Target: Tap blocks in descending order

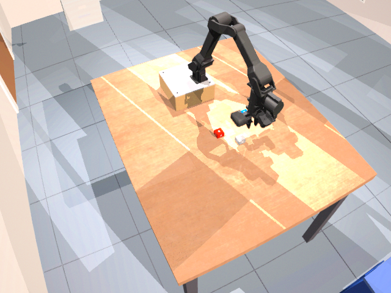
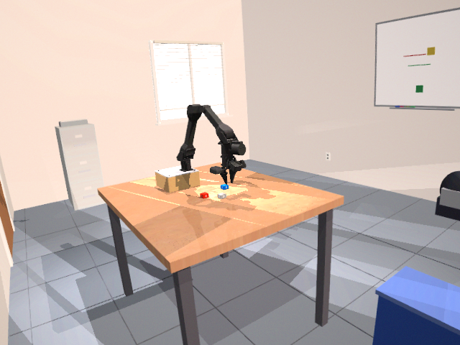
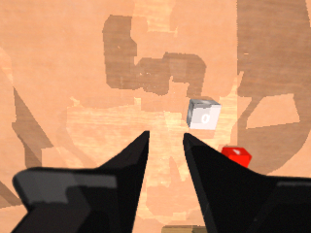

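The white-grey block (image 1: 240, 139) (image 2: 221, 195) (image 3: 204, 116) sits on the table; a light face shows what looks like a 0 in the wrist view. The red block (image 1: 219, 133) (image 2: 203, 195) (image 3: 236, 156) lies beside it, partly covered by the right finger in the wrist view; its digit is not readable. The blue block (image 1: 244, 111) (image 2: 224, 186) is partly hidden behind the gripper in the top view and not visible in the wrist view; its digit is unreadable. My gripper (image 1: 253, 125) (image 2: 228, 182) (image 3: 166, 136) is partly open and empty, above the table near the blue block, touching no block.
The arm's base stands on a box with a white top (image 1: 176, 79) (image 2: 172, 171) at the back of the wooden table (image 1: 189, 220) (image 2: 148, 223). A blue cabinet (image 1: 379, 277) (image 2: 415, 293) stands on the floor in front of the table.
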Available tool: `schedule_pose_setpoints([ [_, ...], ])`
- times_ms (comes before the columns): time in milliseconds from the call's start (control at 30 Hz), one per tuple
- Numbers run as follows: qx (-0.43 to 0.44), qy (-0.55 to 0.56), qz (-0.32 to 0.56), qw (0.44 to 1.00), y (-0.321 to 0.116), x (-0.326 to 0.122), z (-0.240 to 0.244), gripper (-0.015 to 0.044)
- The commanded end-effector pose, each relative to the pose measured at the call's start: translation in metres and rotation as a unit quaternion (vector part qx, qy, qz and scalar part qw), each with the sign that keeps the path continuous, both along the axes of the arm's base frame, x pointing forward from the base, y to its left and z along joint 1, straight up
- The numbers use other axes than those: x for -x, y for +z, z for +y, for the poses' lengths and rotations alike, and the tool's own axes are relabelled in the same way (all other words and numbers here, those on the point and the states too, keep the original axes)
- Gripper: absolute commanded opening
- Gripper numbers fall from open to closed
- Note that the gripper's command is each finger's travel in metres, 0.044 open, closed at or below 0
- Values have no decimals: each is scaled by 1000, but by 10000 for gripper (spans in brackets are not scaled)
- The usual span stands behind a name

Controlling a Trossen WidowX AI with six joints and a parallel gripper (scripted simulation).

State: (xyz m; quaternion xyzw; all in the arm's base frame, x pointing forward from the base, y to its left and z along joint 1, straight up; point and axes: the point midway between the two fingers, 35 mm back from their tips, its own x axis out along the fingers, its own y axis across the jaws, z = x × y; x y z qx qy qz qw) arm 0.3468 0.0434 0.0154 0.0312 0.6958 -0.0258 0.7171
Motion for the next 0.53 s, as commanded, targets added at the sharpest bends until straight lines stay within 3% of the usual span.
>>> schedule_pose_setpoints([
  [0, -6, 13, -7, 1000, 26, 24, 61, 256],
  [200, -7, 6, 1, 1000, 57, 77, 128, 400],
  [500, -6, 2, 4, 1000, 63, 90, 139, 400],
])
